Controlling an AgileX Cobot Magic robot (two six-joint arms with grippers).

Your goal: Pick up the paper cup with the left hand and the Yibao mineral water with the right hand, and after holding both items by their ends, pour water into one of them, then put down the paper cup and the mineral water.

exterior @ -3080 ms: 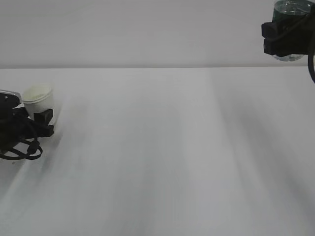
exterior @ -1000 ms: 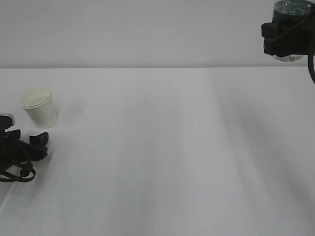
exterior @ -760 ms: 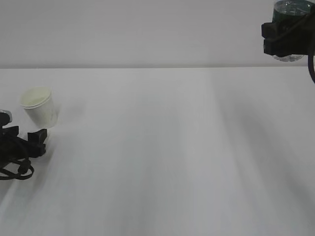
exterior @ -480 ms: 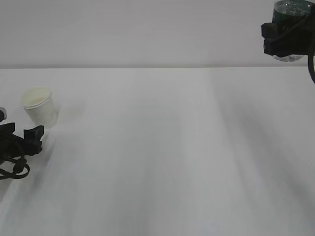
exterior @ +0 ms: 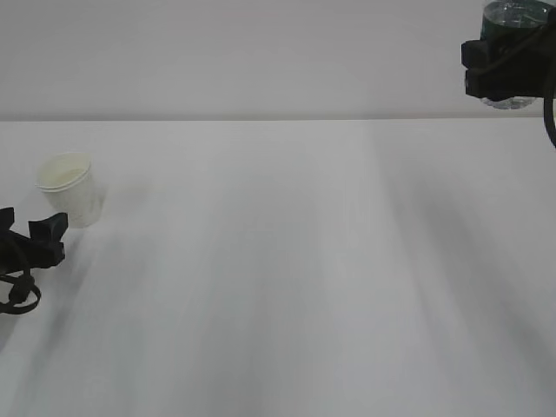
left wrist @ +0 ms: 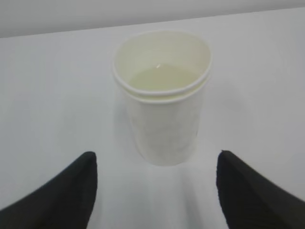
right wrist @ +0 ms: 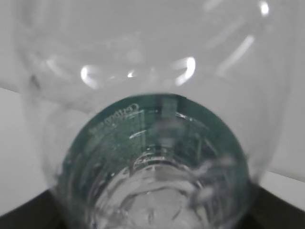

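The white paper cup (exterior: 68,189) stands upright on the table at the far left, free of any grip. In the left wrist view the paper cup (left wrist: 162,105) is straight ahead, its pale yellowish inside showing. My left gripper (exterior: 26,230) is open just in front of it, and both black fingertips (left wrist: 71,191) stop short of the cup's base without touching it. High at the top right, my right gripper (exterior: 506,69) is shut on the Yibao mineral water (exterior: 512,17). That clear bottle with its green label (right wrist: 152,157) fills the right wrist view.
The white table (exterior: 287,278) runs from the cup across to the right. A plain pale wall (exterior: 261,52) stands behind it. A black cable loop (exterior: 17,295) hangs from the left arm at the left edge.
My left gripper has drawn back from the cup toward the left edge, leaving the cup standing alone. The right gripper and the bottle have not moved.
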